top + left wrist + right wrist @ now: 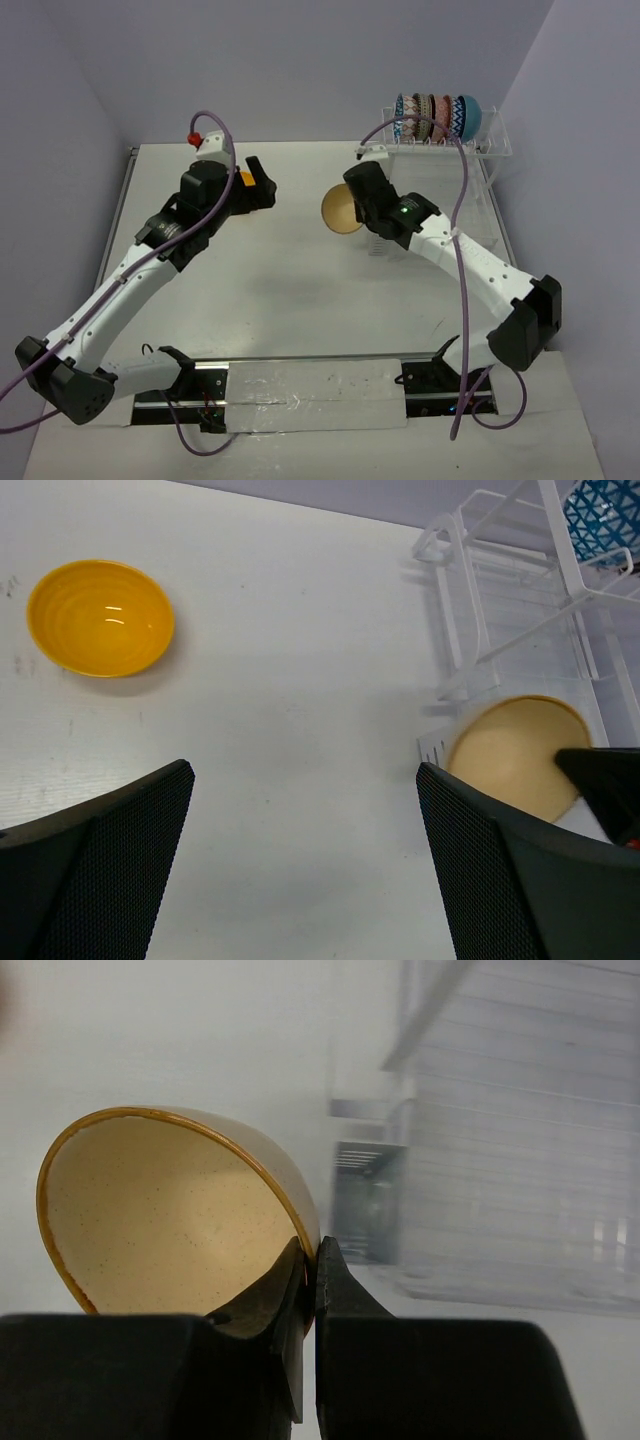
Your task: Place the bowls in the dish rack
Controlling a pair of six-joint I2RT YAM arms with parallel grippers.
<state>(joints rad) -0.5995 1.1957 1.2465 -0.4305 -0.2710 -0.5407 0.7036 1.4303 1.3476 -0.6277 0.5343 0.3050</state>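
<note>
The right end effector [310, 1260] is shut tight on the rim of the speckled tan bowl [160, 1220]. One finger is inside the bowl and the other is outside. The bowl is tipped up on its side, so its open face looks at the wrist camera. It has a thin brown edge. Seen from above, the bowl sticks out to the left of the right arm's tip, over the middle of the table [300, 290]. The low part of the dish rack [490, 150] is just to the right of it. I cannot tell if the bowl touches the rack or the table.

The rack stands at the far right of the table. On its top row, a line of patterned bowls [425, 118] stands on edge, packed side by side. The teal bowl [468, 115] is at the right end of that line.

The left end effector [305, 775] is wide open and holds nothing. Its two black fingers [100, 870] are far apart. It hangs over the far left part of the table. The orange-yellow bowl [100, 618] sits right way up on the table, near the end effector. This bowl is well apart from the rack and from the tan bowl.
</note>
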